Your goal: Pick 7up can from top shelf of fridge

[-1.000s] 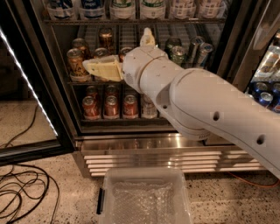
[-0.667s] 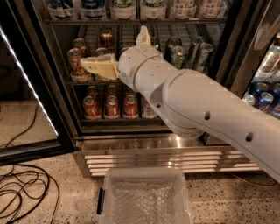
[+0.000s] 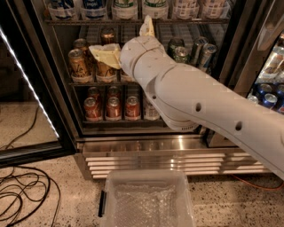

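The fridge stands open before me. Its top shelf is a wire rack at the top edge of the view; only the lower parts of its cans show. Blue-white cans stand at the left, and silvery-white 7up cans with green marks in the middle. My gripper is in front of the second shelf, just below the top rack. It is open and empty, one finger pointing left and the other pointing up towards the 7up cans.
Gold-brown cans and green cans fill the second rack, red cans the third. A clear plastic bin sits on the floor below the ribbed steel base. Cables lie at the left. The glass door hangs open at the left.
My arm has moved a little, carrying the open gripper along at about the same height. Nothing has been taken hold of.
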`<state>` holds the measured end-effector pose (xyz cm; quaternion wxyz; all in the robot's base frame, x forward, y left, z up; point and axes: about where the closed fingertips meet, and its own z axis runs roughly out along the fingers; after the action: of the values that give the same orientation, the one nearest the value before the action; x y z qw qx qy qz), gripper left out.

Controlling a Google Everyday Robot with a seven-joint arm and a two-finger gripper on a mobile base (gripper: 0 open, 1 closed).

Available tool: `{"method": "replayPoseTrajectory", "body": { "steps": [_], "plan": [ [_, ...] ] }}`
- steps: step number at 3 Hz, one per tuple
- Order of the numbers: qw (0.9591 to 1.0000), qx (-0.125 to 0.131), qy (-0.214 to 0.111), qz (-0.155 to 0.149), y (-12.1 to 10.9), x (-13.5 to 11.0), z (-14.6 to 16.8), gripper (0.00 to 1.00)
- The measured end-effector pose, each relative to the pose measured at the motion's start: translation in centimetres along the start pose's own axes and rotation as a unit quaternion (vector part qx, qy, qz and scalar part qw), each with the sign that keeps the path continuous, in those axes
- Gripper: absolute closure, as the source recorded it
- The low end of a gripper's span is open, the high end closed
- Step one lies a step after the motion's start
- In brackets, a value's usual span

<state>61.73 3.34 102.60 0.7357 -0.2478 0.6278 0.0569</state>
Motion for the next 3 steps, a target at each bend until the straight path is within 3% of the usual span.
{"method": "replayPoseTrajectory", "body": {
  "steps": [1, 3],
  "plan": [
    [0.9998, 0.022, 0.005, -0.001, -1.7, 0.4, 1.2, 0.24],
    [0.9992, 0.029, 0.003, 0.027, -3.2, 0.5, 3.4, 0.25]
  ]
}}
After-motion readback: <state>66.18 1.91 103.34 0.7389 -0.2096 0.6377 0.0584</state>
